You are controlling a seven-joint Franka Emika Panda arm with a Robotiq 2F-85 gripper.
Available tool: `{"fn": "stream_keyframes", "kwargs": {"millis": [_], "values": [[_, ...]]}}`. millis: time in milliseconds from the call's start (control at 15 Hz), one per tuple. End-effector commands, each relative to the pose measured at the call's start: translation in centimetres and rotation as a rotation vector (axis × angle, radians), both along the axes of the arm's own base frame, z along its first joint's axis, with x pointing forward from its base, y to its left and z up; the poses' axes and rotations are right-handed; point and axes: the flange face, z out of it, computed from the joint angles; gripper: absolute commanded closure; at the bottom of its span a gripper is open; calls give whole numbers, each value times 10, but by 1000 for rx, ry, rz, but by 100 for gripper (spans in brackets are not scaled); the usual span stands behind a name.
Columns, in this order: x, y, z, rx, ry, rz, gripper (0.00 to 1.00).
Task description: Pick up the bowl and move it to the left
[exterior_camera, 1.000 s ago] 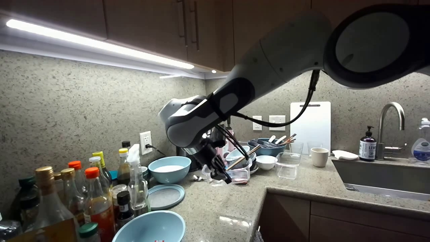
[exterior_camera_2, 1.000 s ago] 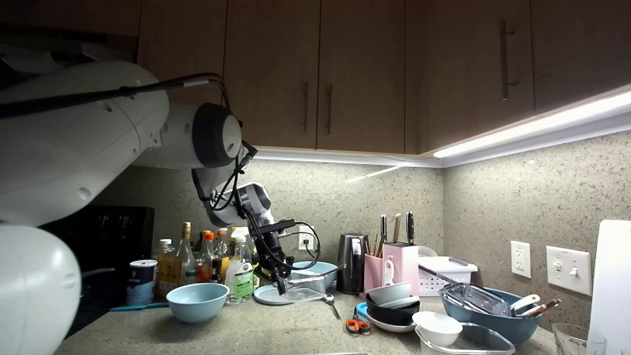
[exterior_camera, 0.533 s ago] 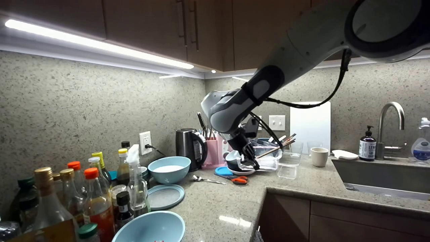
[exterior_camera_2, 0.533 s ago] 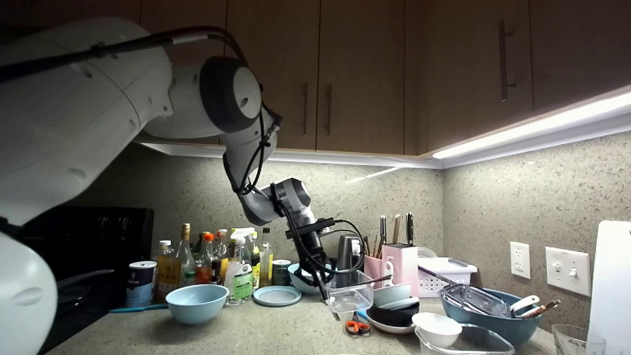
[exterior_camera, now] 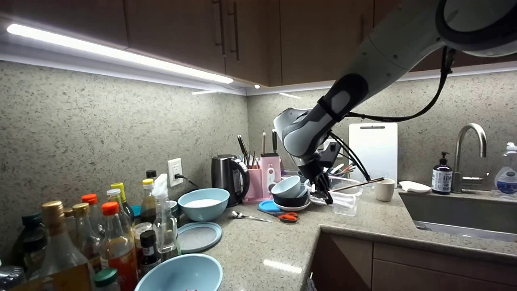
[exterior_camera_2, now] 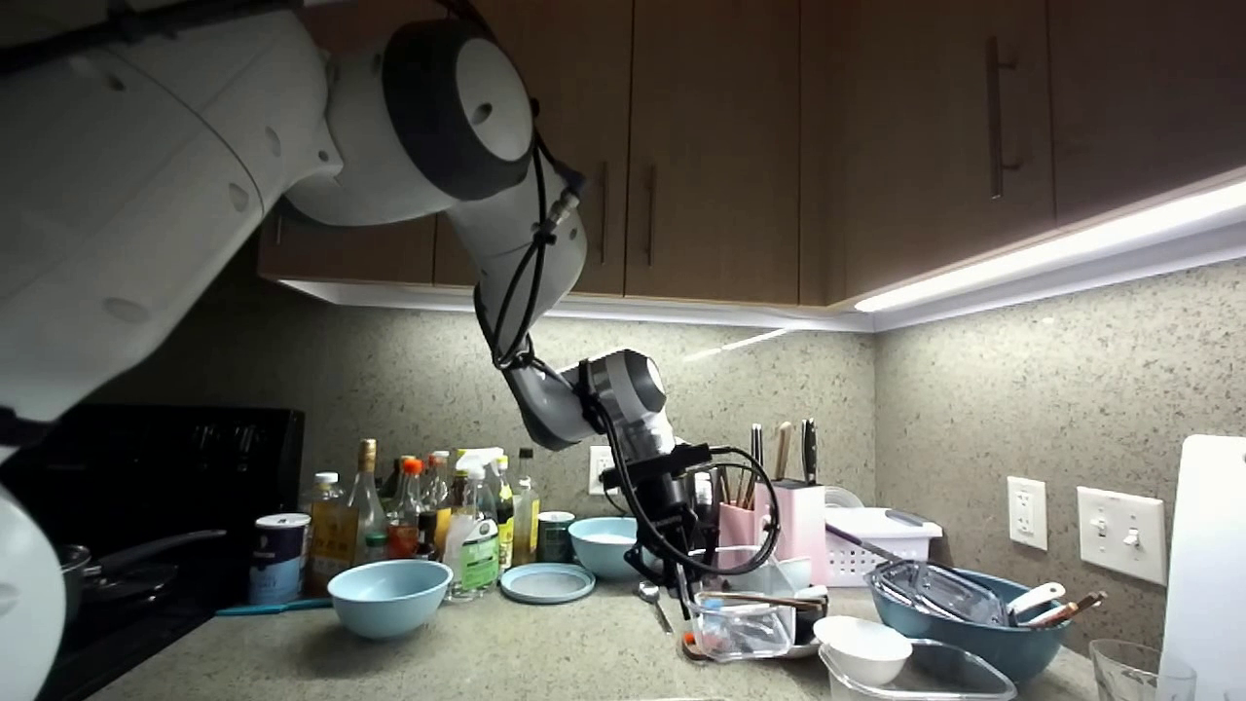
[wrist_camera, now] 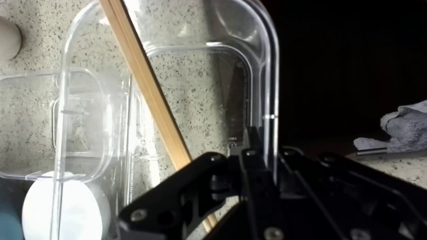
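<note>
Speckled counter (exterior_camera: 252, 250) beneath blue bowls (exterior_camera_2: 389, 602), bottles (exterior_camera: 120, 252), spoon (exterior_camera: 241, 216), orange-handled scissors (exterior_camera: 288, 218) and pale cup (exterior_camera: 383, 190).

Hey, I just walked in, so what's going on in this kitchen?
A robot arm is working at the kitchen counter. Its gripper is shut on one wall of a clear plastic container, holding it up over the counter, and what look like wooden chopsticks slant across it. The container is not set down yet. A light blue bowl near the bottles stands on the counter, apart from the gripper and not held.
</note>
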Motion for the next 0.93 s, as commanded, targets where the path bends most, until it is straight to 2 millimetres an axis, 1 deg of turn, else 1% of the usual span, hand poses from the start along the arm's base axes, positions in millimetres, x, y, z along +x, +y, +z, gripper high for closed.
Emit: {"fn": "stream_keyframes", "kwargs": {"millis": [0,67,200,333,400,533,667,733,867], "values": [[1,4,0,1,2,6,94],[4,5,-1,-30,-3,54,94],[9,-11,3,-121,9,150,94],[10,-41,9,-189,51,233,94],[9,-60,13,-217,72,270,94],[9,-94,16,-252,84,297,93],[6,-130,14,-229,74,285,94],[3,-145,12,-216,71,267,94],[-5,-175,2,-151,76,162,94]]}}
